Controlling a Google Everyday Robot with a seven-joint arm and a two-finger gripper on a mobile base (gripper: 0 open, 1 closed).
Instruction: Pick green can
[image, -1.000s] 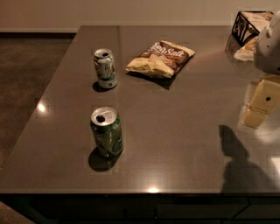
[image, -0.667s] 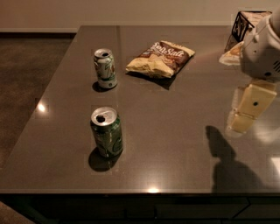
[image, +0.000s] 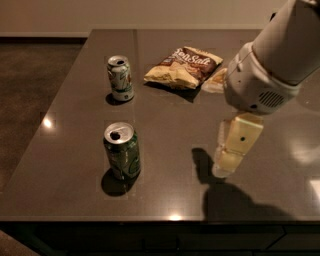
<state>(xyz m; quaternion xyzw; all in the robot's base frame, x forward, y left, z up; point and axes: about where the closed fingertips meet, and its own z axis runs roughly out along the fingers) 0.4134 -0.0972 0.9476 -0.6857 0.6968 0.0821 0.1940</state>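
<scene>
Dark stone bench (image: 170, 120) carries the same layout as a second ago, and nothing lying on it has shifted. What has changed is the arm (image: 272, 70). It has swung in from the right edge and now hangs over the right half of the bench. The tool (image: 226, 167) at its end has travelled well to the left and sits near the front edge, right of the middle. Its shadow (image: 204, 162) has slid left with it and falls on the bench between the tool and the target. The tool is open; nothing is held in it.

The green can (image: 121, 150) stands upright near the front edge, toward the front-left corner, its opened silver top facing up. It is well apart from the tool, with bare bench between them. The white can (image: 120, 78) stands upright farther back along the left side. The chip bag (image: 182, 66) lies toward the back edge near the middle. Both are off the line from tool to target.

By my reading, the approach is under way but the grasp has not begun. The tool seems aimed at the correct can, since it tracks along the front of the bench, not toward the back. The remaining gap to the left has yet to be crossed.
</scene>
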